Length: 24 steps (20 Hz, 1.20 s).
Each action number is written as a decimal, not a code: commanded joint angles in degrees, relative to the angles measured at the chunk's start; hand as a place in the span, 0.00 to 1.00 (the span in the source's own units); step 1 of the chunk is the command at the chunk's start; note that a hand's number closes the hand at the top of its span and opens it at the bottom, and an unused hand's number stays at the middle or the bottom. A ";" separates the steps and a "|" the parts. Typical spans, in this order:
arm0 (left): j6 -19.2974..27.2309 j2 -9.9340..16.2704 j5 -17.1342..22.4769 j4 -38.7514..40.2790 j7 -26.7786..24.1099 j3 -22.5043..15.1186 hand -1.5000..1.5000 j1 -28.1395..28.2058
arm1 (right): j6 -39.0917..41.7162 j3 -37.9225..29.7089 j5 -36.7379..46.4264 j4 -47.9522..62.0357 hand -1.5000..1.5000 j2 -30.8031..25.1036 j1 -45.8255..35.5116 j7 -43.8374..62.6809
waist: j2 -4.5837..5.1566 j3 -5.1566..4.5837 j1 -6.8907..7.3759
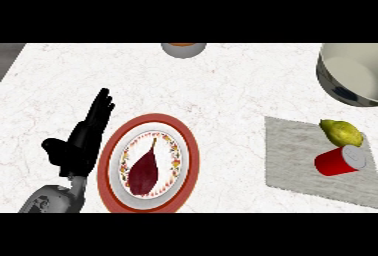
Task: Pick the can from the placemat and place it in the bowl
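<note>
One red can (339,161) being seen lying on its side on the grey placemat (295,165), touching a pear (341,132), bowl (354,75) at far right, left hand (83,142) being held spread, fingers straight, beside a plate (111,155).

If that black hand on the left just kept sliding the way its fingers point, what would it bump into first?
Probably nothing: the left hand points up and slightly right across bare counter, passing left of the plate. The small round object at the far edge lies further right, though depth is hard to judge.
</note>
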 commanded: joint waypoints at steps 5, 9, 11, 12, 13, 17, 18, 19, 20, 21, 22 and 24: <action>-3.02 -1.53 -0.68 3.08 -0.28 1.98 0.50 -1.95 | 1.88 -7.28 -1.28 -2.46 0.00 -8.33 -2.22 13.30 | 0.18 -0.08 0.89; -1.61 -3.43 -2.69 1.33 -0.01 -0.16 0.50 -0.19 | 4.16 -5.07 -0.91 -6.50 0.00 -11.00 -0.03 21.48 | 0.07 -0.09 0.85; -1.74 -3.50 -3.03 3.48 -0.72 1.26 0.50 -1.63 | 1.47 -1.59 0.78 -8.48 0.00 -11.02 -3.91 27.83 | 0.21 -0.12 1.29; -4.32 -3.04 -1.41 3.83 -2.38 1.93 0.50 0.18 | 4.84 -3.14 1.04 -6.32 0.00 -12.53 -2.28 26.44 | 0.18 -0.09 1.07; -2.22 -4.30 -3.93 2.31 -2.67 -0.18 0.50 1.03 | 4.38 -0.50 1.81 -4.98 0.00 -12.62 -6.07 29.08 | 0.27 -0.07 1.88; -2.23 -3.62 -4.10 0.01 0.29 1.12 0.50 1.48 | 4.83 2.91 8.30 -8.17 0.00 -10.30 -2.97 30.66 | 0.09 -0.02 1.32; -5.43 -3.84 -3.30 3.89 -3.66 2.05 0.50 0.92 | 5.26 3.92 10.23 -3.91 0.00 -9.54 -5.54 30.15 | 0.28 -0.03 1.48; -3.90 -6.12 -4.40 6.90 -3.03 2.48 0.50 -2.18 | 7.09 3.47 12.23 -0.98 0.00 -9.04 -6.15 27.29 | 0.30 -0.01 1.20; -2.67 -5.68 -6.10 4.15 0.73 2.42 0.50 -3.24 | 9.12 1.57 11.08 -2.43 0.00 -9.75 -6.29 28.56 | 0.17 -0.01 1.07; -3.89 -3.95 -4.97 0.81 -0.46 2.95 0.50 1.54 | 7.53 2.50 14.03 -7.01 0.00 -7.81 -1.08 27.59 | 0.04 -0.01 0.90; -5.61 -3.99 -4.28 0.77 0.35 3.96 0.50 0.91 | 9.75 2.76 15.85 1.37 0.00 -7.20 -7.15 25.32 | 0.18 0.00 1.42; -5.48 -6.01 -5.66 3.31 -0.22 4.79 0.50 -0.40 | 10.84 3.28 16.10 1.01 0.00 -4.32 -8.50 26.66 | 0.20 -0.01 1.22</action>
